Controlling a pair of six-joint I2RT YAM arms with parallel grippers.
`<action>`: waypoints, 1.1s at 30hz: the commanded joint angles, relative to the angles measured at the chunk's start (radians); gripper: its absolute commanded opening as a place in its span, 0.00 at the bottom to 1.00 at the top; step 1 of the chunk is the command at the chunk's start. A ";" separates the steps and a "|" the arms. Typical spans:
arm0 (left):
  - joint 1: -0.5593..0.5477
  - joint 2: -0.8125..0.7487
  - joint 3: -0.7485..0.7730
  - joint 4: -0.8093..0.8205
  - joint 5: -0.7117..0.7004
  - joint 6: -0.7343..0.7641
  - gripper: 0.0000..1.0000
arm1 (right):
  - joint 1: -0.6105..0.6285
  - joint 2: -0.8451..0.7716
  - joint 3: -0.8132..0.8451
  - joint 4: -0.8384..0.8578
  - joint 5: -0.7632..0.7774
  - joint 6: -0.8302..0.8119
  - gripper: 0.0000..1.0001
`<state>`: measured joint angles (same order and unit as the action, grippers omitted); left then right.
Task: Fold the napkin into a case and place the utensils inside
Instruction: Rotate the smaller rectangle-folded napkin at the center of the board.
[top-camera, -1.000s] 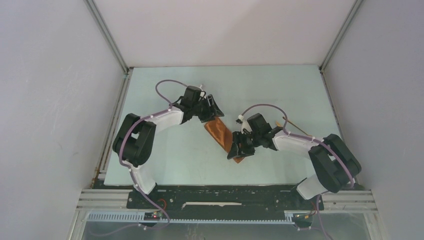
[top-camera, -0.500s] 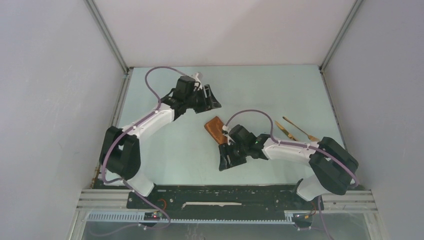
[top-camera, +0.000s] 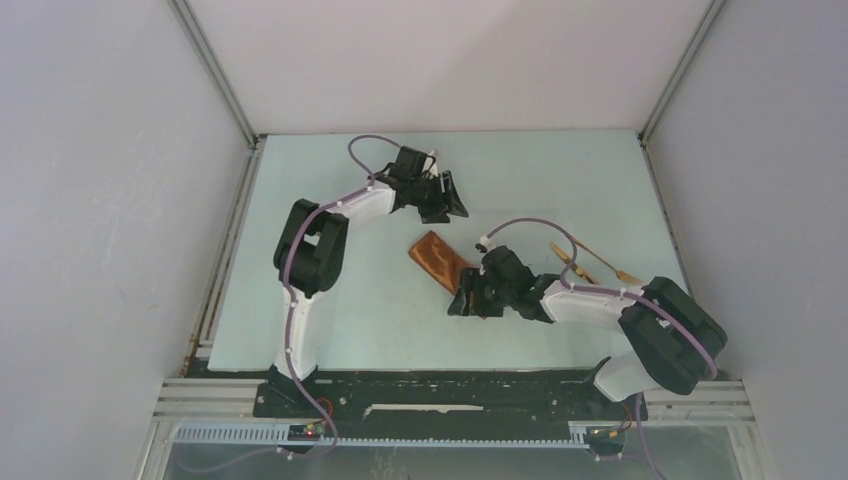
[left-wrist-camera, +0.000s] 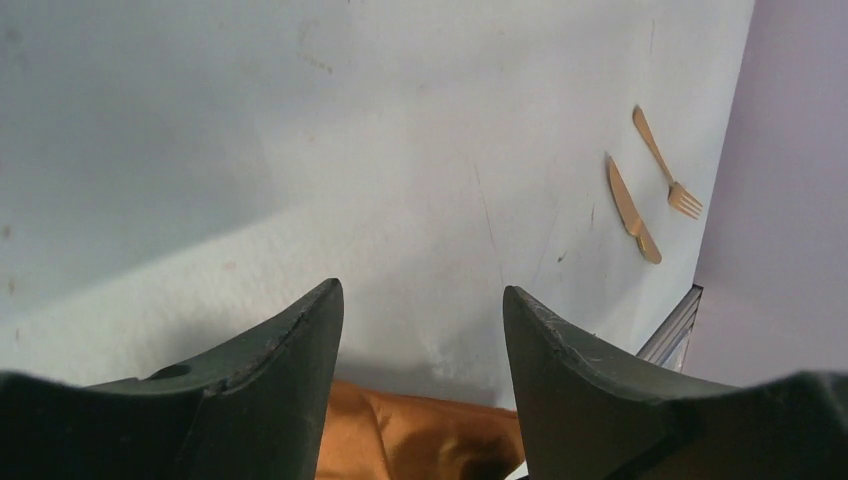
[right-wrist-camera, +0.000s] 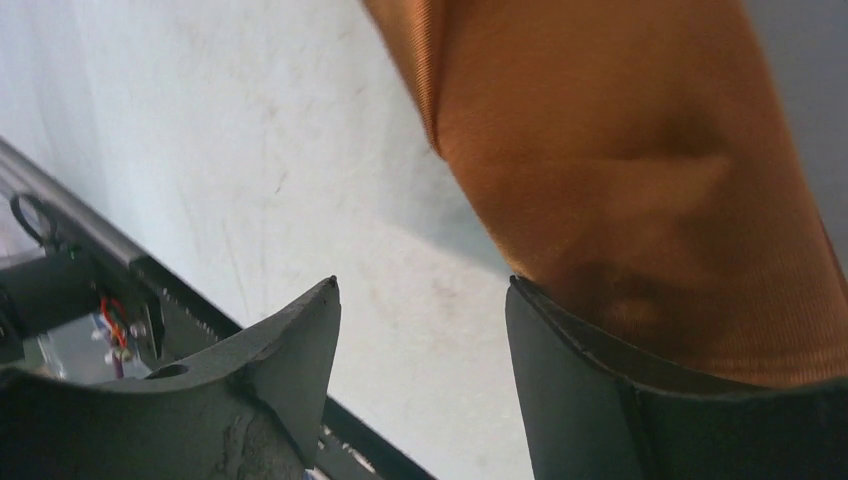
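The rust-orange napkin (top-camera: 438, 258) lies on the table as a narrow folded case, slanting from back left to front right. My left gripper (top-camera: 452, 203) hangs open just behind its far end, and the cloth (left-wrist-camera: 420, 440) shows low between the left fingers, not gripped. My right gripper (top-camera: 463, 300) is open at the near end. In the right wrist view its right finger (right-wrist-camera: 600, 400) lies against the cloth (right-wrist-camera: 620, 150), while the left finger is over bare table. The golden utensils, a knife (top-camera: 570, 260) and a fork (top-camera: 602, 260), lie right of the case, also seen as knife (left-wrist-camera: 631, 210) and fork (left-wrist-camera: 664, 163).
The pale green table (top-camera: 330, 290) is walled on three sides by grey panels. A black rail and aluminium frame (top-camera: 450, 395) run along the near edge, and the rail (right-wrist-camera: 90, 240) shows in the right wrist view. The right arm's cable loops above the utensils.
Both grippers are open near the ends of the napkin. The left arm moved to the back and swung right. The right gripper dipped left, then returned to the near end.
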<state>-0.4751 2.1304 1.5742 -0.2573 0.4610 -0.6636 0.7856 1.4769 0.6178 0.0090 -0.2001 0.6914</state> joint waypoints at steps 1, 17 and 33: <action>-0.003 0.088 0.132 -0.082 0.045 0.058 0.65 | -0.106 -0.017 -0.055 -0.018 0.107 -0.025 0.70; 0.008 -0.181 -0.272 -0.121 -0.141 0.066 0.65 | -0.470 0.435 0.472 -0.081 -0.221 -0.164 0.69; 0.010 -0.386 -0.484 -0.070 -0.156 0.070 0.65 | -0.510 0.345 0.435 -0.183 -0.318 -0.116 0.68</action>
<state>-0.4686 1.7409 1.1324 -0.3603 0.3149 -0.6086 0.2932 1.8923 1.1355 -0.2577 -0.4679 0.5022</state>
